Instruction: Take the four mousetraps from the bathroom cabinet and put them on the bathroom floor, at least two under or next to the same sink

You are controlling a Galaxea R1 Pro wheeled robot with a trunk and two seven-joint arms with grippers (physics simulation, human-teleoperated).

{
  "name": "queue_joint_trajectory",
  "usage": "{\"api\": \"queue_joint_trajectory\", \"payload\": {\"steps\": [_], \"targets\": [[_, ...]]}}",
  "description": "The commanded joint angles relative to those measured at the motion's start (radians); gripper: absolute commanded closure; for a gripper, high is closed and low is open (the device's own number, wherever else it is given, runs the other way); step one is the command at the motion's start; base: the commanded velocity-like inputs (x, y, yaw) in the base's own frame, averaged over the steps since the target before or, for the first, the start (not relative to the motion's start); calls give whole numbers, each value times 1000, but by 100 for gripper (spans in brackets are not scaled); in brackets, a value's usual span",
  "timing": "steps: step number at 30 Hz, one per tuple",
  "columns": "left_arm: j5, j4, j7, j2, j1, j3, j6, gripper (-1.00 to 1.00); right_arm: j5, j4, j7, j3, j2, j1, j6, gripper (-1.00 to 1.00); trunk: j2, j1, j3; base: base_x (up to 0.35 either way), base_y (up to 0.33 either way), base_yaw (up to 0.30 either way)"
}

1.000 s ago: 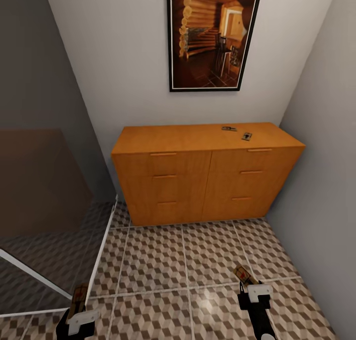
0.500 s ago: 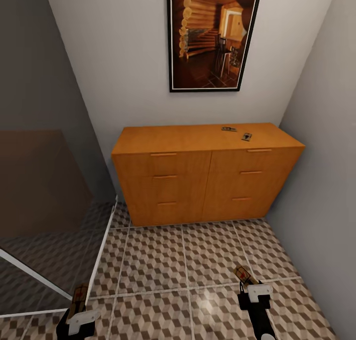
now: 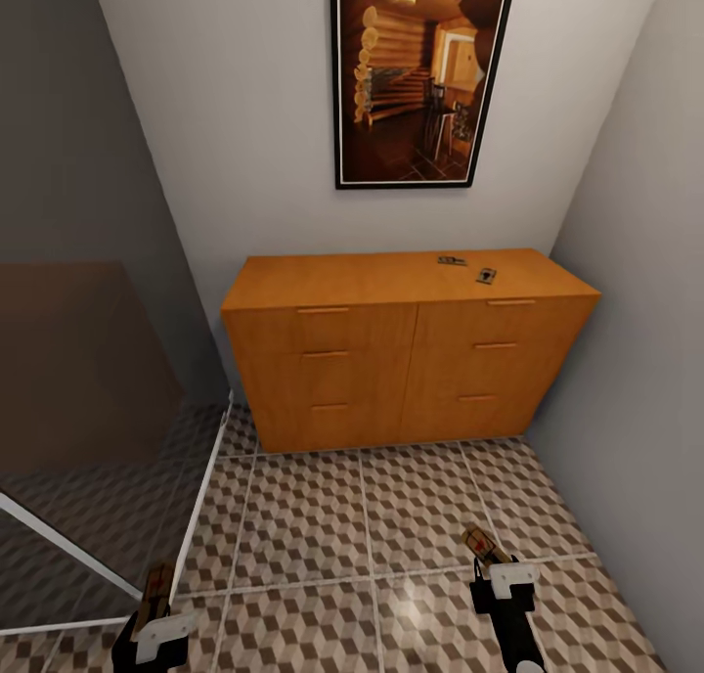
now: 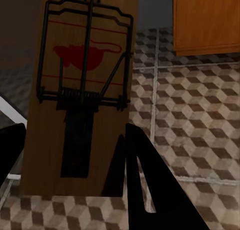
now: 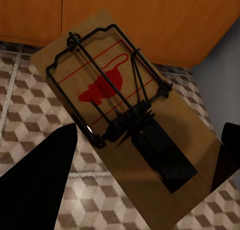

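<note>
Each claw is gripping one trap: the left claw at 7 o'clock, the right claw at 5. Two more traps are lying on the cabinet at 1 o'clock. These boards seem light and stiff; gripping the bare wooden end, away from the spring, looks safest.

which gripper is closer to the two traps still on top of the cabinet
Right. The right gripper, shut on a mousetrap, sits below the two traps on the cabinet's right end. The left gripper, holding another trap, is farther off at the opposite side.
</note>
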Motion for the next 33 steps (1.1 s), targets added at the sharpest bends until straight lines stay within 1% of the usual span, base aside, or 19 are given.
{"api": "queue_joint_trajectory", "payload": {"steps": [1, 9, 15, 33], "targets": [[-4, 2, 10, 0, -1, -8, -2, 100, 0, 0, -9, 8, 0, -1, 0, 100, 0, 0, 1, 0, 0, 0], [-4, 2, 10, 0, -1, -8, -2, 100, 0, 0, -9, 8, 0, -1, 0, 100, 0, 0, 14, 0, 0, 0], [-4, 2, 10, 0, -1, -8, -1, 100, 0, 0, -9, 8, 0, 0, 0, 100, 0, 0, 16, 0, 0, 0], [-4, 3, 10, -2, -1, -9, 1, 100, 0, 0, -9, 8, 0, -1, 0, 100, 0, 0, 16, 0, 0, 249]]}}
